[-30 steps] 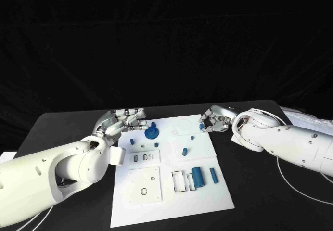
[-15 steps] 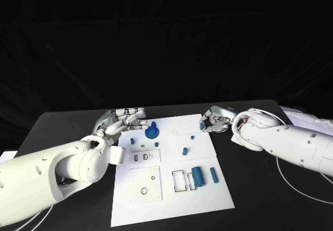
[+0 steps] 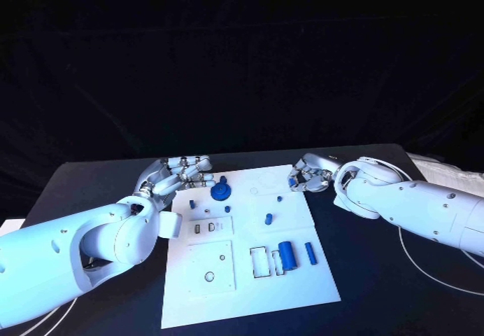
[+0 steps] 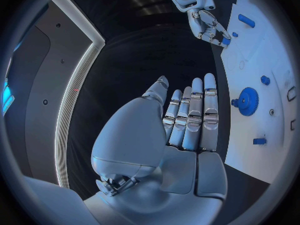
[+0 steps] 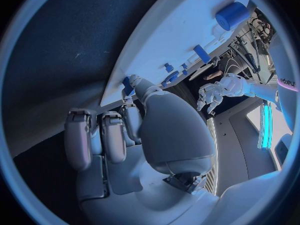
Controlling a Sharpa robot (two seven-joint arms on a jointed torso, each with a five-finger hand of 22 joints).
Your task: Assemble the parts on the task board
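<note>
1. Task board [image 3: 242,280] lies mid table [image 3: 383,280]; bare table both sides.
2. Left hand [image 3: 180,175] at board's far-left edge, fingers straight, together, holding nothing; blue gear [image 3: 222,190] just beside.
3. Right hand [image 3: 308,178] at far-right corner pinches small blue part [image 5: 128,85]; vs 1 s ago it sits slightly farther back.
4. Right wrist view shows the pinch clearly.

The task board [image 3: 292,280] lies open from above; the left hand [image 3: 180,176] flanks its far left corner, the right hand [image 3: 308,178] its far right corner, with the gear [image 3: 222,190] between.
</note>
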